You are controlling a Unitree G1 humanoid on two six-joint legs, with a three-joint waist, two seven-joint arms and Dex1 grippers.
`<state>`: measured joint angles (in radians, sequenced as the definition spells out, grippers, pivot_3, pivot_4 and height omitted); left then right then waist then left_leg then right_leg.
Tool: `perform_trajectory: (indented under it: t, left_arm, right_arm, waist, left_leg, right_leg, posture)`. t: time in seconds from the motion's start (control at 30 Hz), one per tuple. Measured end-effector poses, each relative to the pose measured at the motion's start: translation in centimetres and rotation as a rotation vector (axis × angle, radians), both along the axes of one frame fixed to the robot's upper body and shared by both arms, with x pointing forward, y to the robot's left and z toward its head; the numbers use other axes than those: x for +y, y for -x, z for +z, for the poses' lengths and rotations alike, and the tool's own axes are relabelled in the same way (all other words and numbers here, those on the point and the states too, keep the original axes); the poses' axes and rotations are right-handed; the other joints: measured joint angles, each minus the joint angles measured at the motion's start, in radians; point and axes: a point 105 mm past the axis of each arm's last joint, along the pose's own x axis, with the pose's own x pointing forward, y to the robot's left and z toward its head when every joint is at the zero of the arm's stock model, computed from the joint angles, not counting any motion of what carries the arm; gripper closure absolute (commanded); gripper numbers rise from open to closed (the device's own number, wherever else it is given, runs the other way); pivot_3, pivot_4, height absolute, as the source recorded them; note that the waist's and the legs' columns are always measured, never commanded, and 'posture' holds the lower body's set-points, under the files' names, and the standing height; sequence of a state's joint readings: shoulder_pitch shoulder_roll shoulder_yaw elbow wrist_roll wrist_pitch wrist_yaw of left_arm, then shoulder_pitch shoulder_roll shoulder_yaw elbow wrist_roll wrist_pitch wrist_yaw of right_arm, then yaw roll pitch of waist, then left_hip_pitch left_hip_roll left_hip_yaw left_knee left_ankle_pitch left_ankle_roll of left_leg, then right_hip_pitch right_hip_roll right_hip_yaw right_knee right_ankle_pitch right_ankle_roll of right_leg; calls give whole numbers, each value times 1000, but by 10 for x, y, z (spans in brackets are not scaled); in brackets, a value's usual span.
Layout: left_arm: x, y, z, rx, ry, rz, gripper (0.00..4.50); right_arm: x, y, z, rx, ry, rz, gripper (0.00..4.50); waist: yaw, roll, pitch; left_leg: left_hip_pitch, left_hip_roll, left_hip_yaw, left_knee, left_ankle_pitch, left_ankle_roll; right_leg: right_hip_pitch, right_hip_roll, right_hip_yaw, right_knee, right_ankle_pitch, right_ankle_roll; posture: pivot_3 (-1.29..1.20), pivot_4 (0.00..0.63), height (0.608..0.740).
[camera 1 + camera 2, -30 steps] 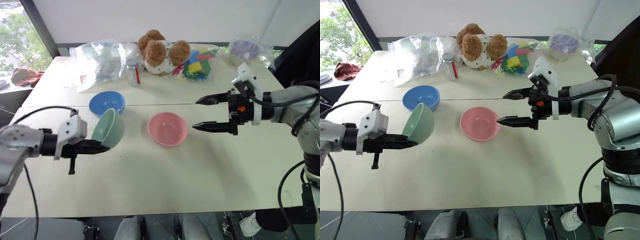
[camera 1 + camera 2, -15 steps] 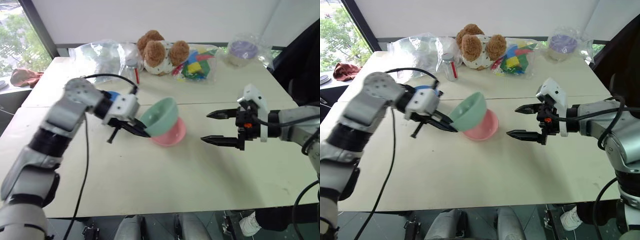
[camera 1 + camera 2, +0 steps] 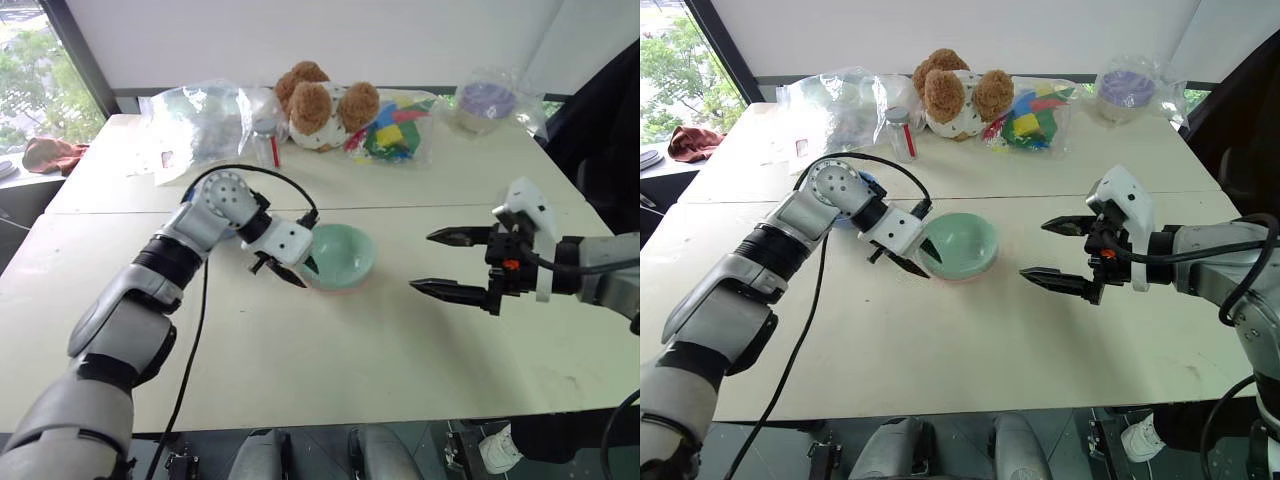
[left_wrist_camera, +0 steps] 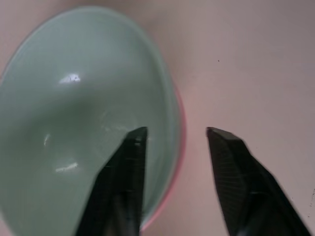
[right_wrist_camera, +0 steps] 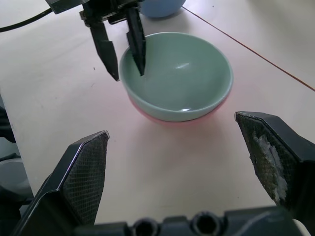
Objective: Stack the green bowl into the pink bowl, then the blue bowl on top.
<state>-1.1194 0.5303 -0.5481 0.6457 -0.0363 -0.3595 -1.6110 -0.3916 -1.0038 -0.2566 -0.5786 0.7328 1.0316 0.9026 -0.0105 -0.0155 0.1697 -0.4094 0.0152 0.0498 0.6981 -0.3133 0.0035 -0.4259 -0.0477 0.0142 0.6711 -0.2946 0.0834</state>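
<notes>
Mid-frame, your left gripper [image 3: 298,270] was apart astride the green bowl [image 3: 342,254] rim, nested in pink bowl [image 5: 177,119]; right gripper [image 3: 438,262] apart.

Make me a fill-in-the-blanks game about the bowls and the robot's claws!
1. The green bowl sits inside the ____ bowl.
2. One finger of the left claw is inside the green bowl and the other is ____ it.
3. The right claw is wide ____ and holds nothing.
4. The bowl not yet stacked is the ____ one.

Missing words: pink; outside; open; blue
</notes>
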Motion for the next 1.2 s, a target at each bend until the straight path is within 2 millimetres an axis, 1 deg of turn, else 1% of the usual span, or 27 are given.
perform_trajectory:
  t: [0.07,0.13,0.2,0.23,0.3,0.37,0.4,0.43,0.47,0.53,0.57,0.63,0.67,0.73,0.87,0.97,1.03,1.07,1.13,1.2]
  left_arm:
    - [-1,0,4,25,25,19,72]
    - [-2,-1,11,51,67,44,25]
    - [-2,-2,29,71,146,81,25]
    - [2,-4,43,60,192,110,25]
    - [15,-10,68,14,273,185,25]
    - [32,-16,84,-26,332,273,25]
    - [40,-18,89,-41,356,315,25]
    - [55,-20,94,-62,383,383,25]
    - [63,-21,93,-67,391,418,25]
    - [95,-24,84,-84,385,552,25]
    - [111,-26,74,-86,371,624,25]
    - [137,-29,53,-96,321,738,25]
    - [148,-30,44,-96,297,781,25]
    - [162,-32,29,-99,266,841,25]
    - [176,-42,12,-120,257,923,25]
    - [175,-51,-3,-94,267,965,25]
    - [171,-57,-7,-86,272,975,25]
    - [169,-59,-7,-88,271,974,266]
    - [169,-62,-7,-95,260,975,889]
    - [167,-63,-11,-88,240,970,1884]
  right_arm:
    - [0,0,0,-3,0,-4,0]
    - [0,-1,0,-4,-2,-3,0]
    - [2,-1,2,-9,-4,6,0]
    - [5,-2,5,-20,-9,17,0]
    - [12,-6,12,-48,-32,39,0]
    - [21,-10,20,-75,-72,68,0]
    - [24,-11,22,-80,-80,81,0]
    - [31,-13,23,-82,-89,107,0]
    - [33,-13,23,-80,-88,115,0]
    - [41,-17,21,-76,-90,149,0]
    - [43,-20,20,-72,-89,161,0]
    - [46,-23,19,-67,-85,178,0]
    - [47,-24,19,-69,-81,186,0]
    - [48,-25,20,-75,-80,197,0]
    - [47,-26,21,-84,-75,202,0]
    - [47,-26,21,-82,-73,205,0]
    - [47,-26,20,-82,-71,203,0]
    - [47,-26,20,-82,-71,203,0]
    - [45,-26,20,-81,-67,194,0]
    - [42,-26,20,-76,-60,177,0]
  waist:
    - [0,0,0]
    - [-1,0,0]
    - [-2,0,0]
    - [-4,0,0]
    - [-9,0,0]
    - [-12,0,0]
    - [-10,0,0]
    - [-10,0,0]
    - [-8,0,0]
    - [-9,0,0]
    - [-7,0,0]
    - [-1,0,0]
    - [2,0,0]
    - [10,-1,0]
    - [24,-1,0]
    - [24,-1,0]
    - [22,-1,0]
    - [21,-1,0]
    - [19,-1,0]
    - [17,-1,0]
  left_leg:
    - [0,0,0,0,0,0]
    - [0,0,0,0,0,0]
    - [0,0,0,0,0,0]
    - [0,1,0,0,0,0]
    - [0,1,0,0,0,0]
    - [1,1,-1,0,0,0]
    - [1,1,-1,0,0,0]
    - [1,1,-1,0,0,0]
    - [1,1,-1,0,0,0]
    - [1,1,-1,0,0,0]
    - [1,1,-1,0,0,0]
    - [1,1,-1,1,0,0]
    - [0,0,-1,1,0,0]
    - [0,0,-1,2,0,0]
    - [-1,-1,0,2,0,1]
    - [-1,-1,0,2,0,1]
    - [-1,-1,0,2,0,1]
    - [-1,-1,0,2,0,1]
    - [-1,0,0,2,0,1]
    - [-1,0,0,1,0,1]
  right_leg:
    - [0,0,0,0,0,0]
    - [0,0,0,0,0,0]
    - [0,0,0,0,0,0]
    - [0,0,0,0,0,0]
    - [0,1,0,1,0,0]
    - [0,1,1,2,0,0]
    - [-1,1,1,2,0,0]
    - [-1,1,1,2,0,0]
    - [-1,1,1,3,0,0]
    - [-1,0,1,3,0,0]
    - [-1,0,1,3,0,0]
    - [-1,-1,1,3,0,0]
    - [-1,-1,0,3,0,0]
    - [-1,-1,0,2,0,0]
    - [-1,-2,-1,2,0,0]
    - [-1,-2,-2,2,0,0]
    - [-1,-2,-2,2,0,1]
    - [-1,-1,-2,2,0,1]
    - [-1,-1,-2,2,0,1]
    - [-2,-1,-2,3,0,1]
  posture:
    - [0,150,740]
    - [0,150,740]
    - [0,150,740]
    - [0,150,740]
    - [0,150,740]
    - [0,150,740]
    - [0,150,740]
    - [0,150,740]
    - [0,150,740]
    - [0,150,740]
    - [0,150,740]
    - [0,150,740]
    - [0,150,740]
    - [0,150,740]
    - [0,150,740]
    - [0,150,740]
    - [0,150,740]
    - [0,150,740]
    - [0,150,740]
    - [0,150,740]
